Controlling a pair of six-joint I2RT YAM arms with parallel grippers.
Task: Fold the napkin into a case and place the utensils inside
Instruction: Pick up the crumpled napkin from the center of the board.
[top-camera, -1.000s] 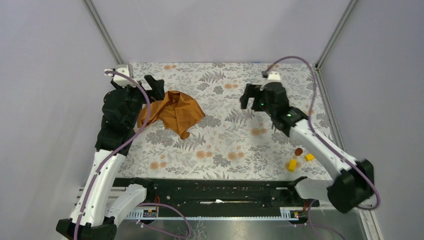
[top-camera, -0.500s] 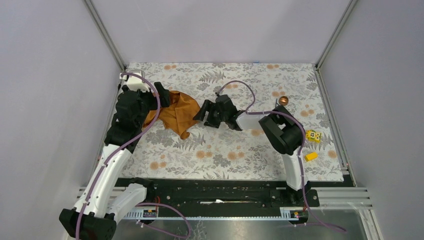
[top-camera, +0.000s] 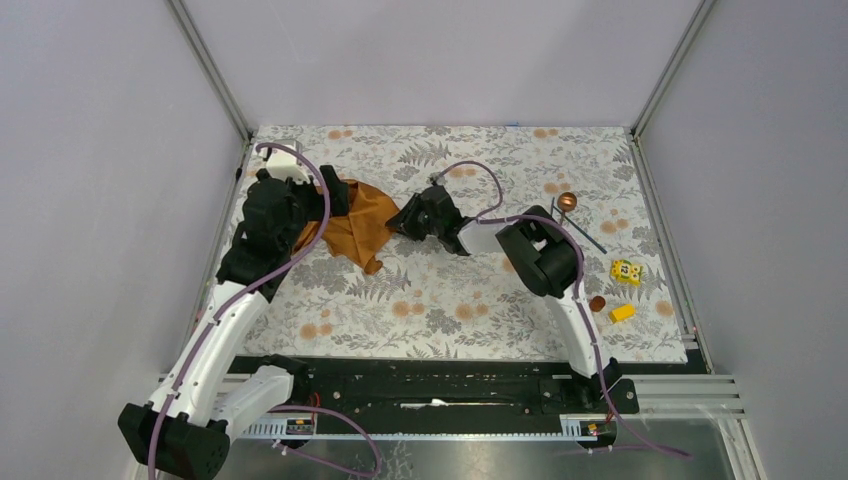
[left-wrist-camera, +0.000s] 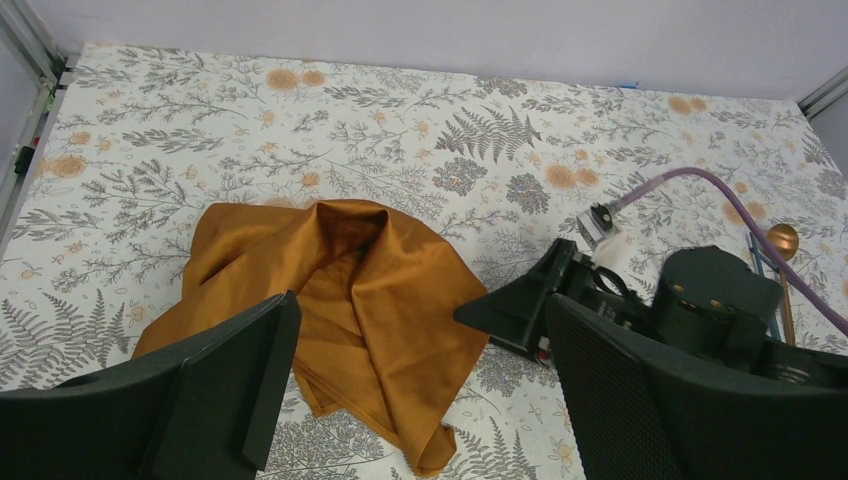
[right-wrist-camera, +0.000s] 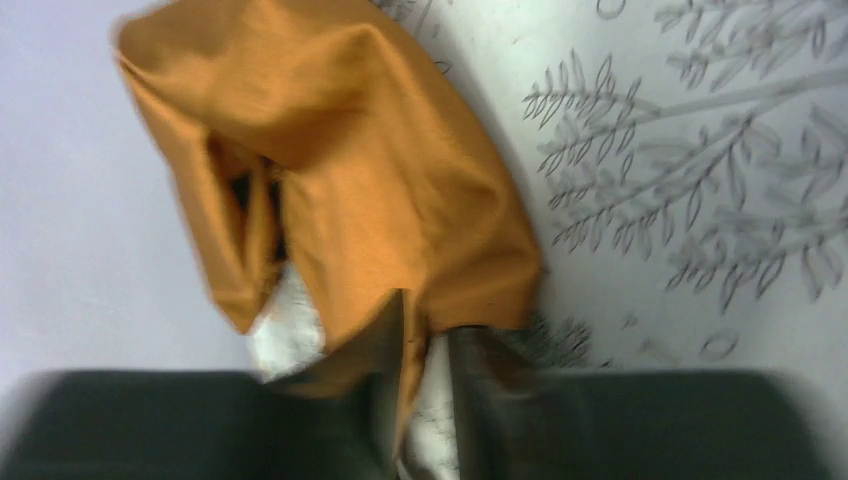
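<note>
The orange-brown napkin (top-camera: 357, 225) lies crumpled at the table's left rear, not folded into a case. My left gripper (top-camera: 335, 195) hovers wide open over its left part; in the left wrist view the napkin (left-wrist-camera: 350, 290) shows between the spread fingers (left-wrist-camera: 230, 390). My right gripper (top-camera: 405, 218) is at the napkin's right corner. In the blurred right wrist view its jaws have narrowed round the napkin's (right-wrist-camera: 370, 200) edge. The cloth touches one finger (right-wrist-camera: 350, 400), and a slit of tablecloth still shows beside the other. The utensils (top-camera: 575, 222), one with a copper bowl, lie at the right rear.
Two yellow blocks (top-camera: 626, 272) (top-camera: 621, 313) and a small brown disc (top-camera: 597, 303) sit near the right edge. Grey walls and metal rails (top-camera: 215, 70) close in the flowered tablecloth (top-camera: 450, 300). The right arm's elbow (top-camera: 540, 260) stands over the table's right half.
The right arm swung left across the table to the napkin's right corner and its jaws narrowed. The left gripper shifted slightly right over the napkin, still wide open.
</note>
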